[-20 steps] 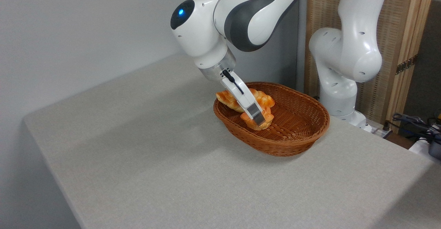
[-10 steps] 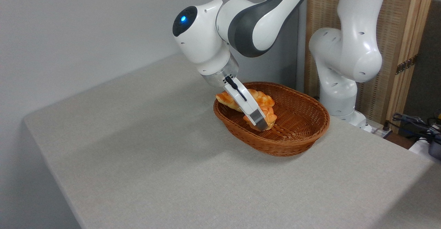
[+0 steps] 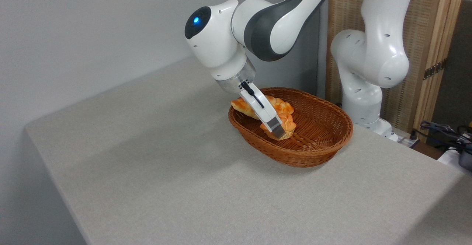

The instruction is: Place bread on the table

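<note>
Am reaching down at slant into wicker basket [image 3: 324, 142], so near wall is not blocking. Fingers [image 3: 278, 131] are grasping bread [image 3: 289, 124], bun sitting low inside basket beside braided loaf [image 3: 243, 107]. Am judging lift-out next; bench [image 3: 166, 171] is waiting.

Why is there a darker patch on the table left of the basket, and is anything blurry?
In the fixed camera view, the patch is the arm's soft shadow on the table, cast left of the basket; lighting is even and without glare, and the bread at the end effector looks sharp.
</note>
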